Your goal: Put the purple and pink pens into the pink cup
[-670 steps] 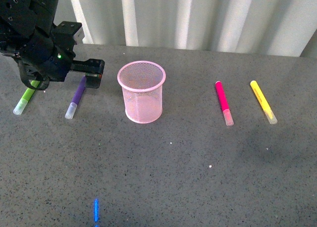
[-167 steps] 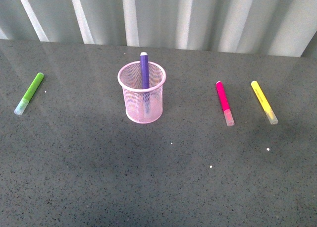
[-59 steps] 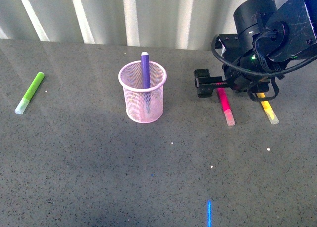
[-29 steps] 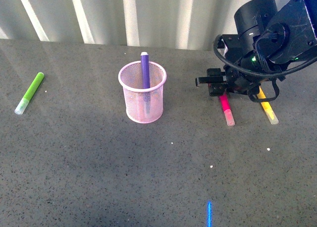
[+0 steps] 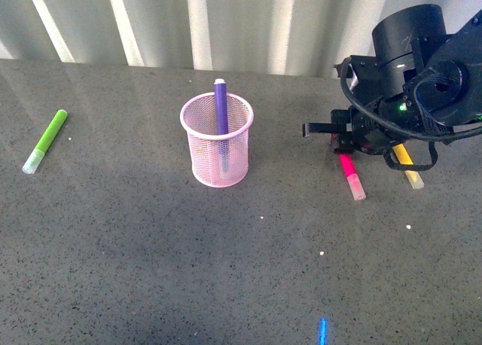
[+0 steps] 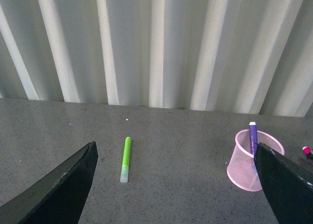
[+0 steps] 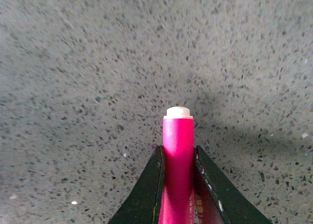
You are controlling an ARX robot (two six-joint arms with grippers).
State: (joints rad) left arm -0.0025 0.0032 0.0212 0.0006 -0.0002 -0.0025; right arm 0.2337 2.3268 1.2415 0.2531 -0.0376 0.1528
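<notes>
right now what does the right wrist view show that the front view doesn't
Only the right wrist view: the black fingers of the right gripper pressed against both sides of the magenta pink marker. Only the front view: the light pink wire-mesh cup with the dark purple marker standing in it, the lime green marker and the yellow marker. Both: that pink marker and the speckled grey tabletop.

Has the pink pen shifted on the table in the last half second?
Yes. The pink pen's clear-capped end swung toward the camera and rightward, nearer the yellow marker.
</notes>
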